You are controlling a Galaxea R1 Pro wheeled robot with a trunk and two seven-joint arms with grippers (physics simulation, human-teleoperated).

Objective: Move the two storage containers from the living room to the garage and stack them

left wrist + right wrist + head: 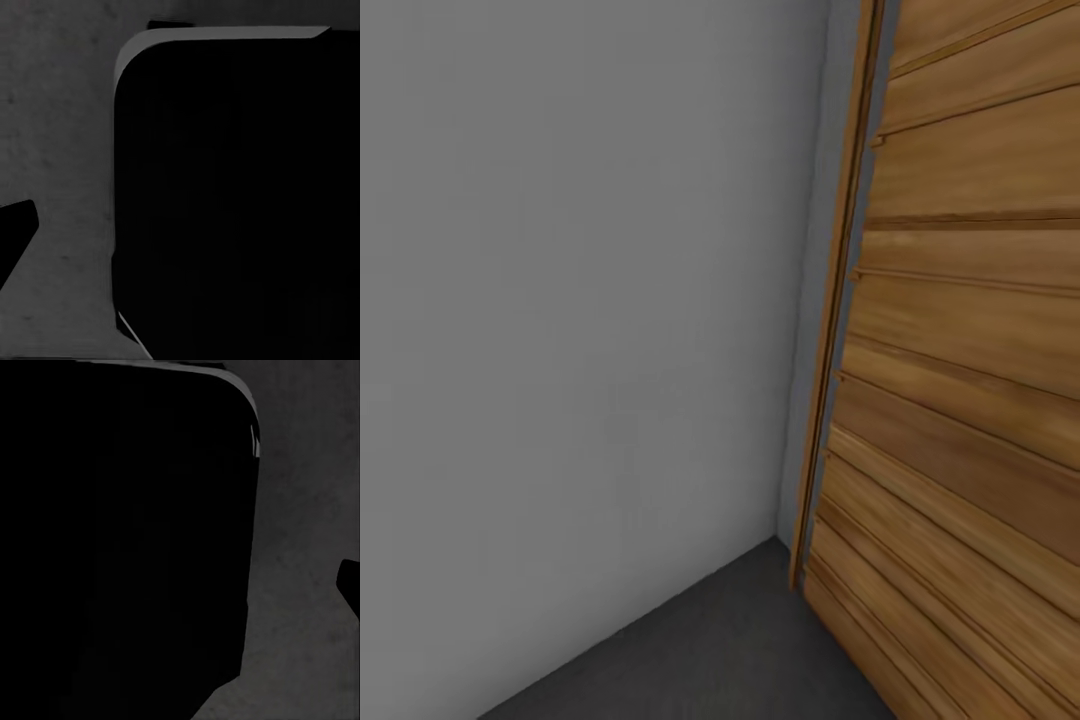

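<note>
A dark body crowds each wrist camera, pincer states untellable; facing the garage's wooden door and concrete floor, the robot seems in transit and must next locate a container.

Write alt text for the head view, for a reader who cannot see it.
A corner of a bare room: a plain grey wall fills the left, meeting a wide door of horizontal wooden panels on the right. A wedge of dark grey concrete floor shows at the bottom, where wall and door converge.
</note>
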